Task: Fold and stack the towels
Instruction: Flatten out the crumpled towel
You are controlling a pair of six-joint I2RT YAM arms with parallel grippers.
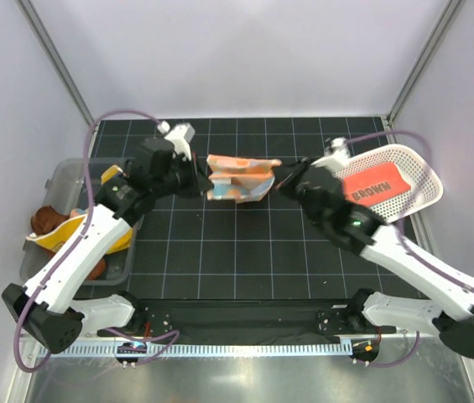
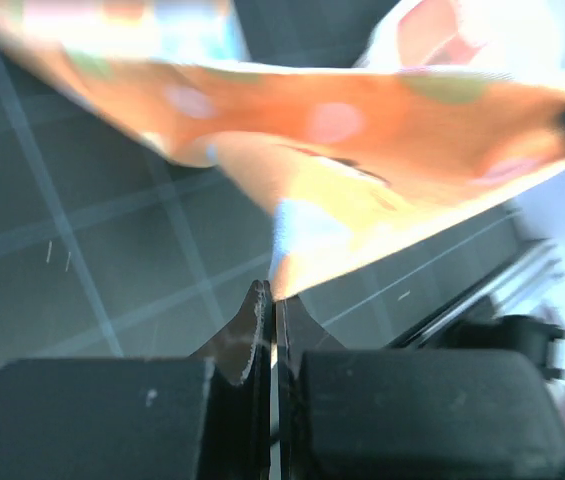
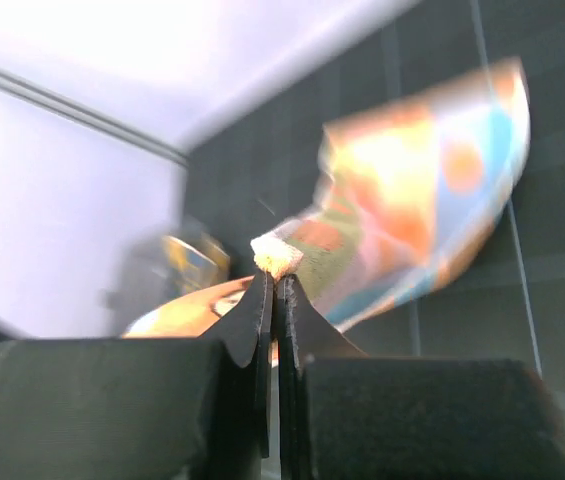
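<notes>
The orange polka-dot towel (image 1: 238, 178) hangs stretched above the counter (image 1: 245, 252), well left of the white basket (image 1: 421, 172), its 2 ends pinched by the left fingers (image 2: 250, 335) and the right fingers (image 3: 254, 320), both pairs clamped on cloth.

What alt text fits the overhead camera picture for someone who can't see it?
An orange polka-dot towel is held between the left gripper and right gripper, each pinching one end, over a black gridded table. A red-orange lettered towel lies in a white perforated plastic basket at right.
</notes>
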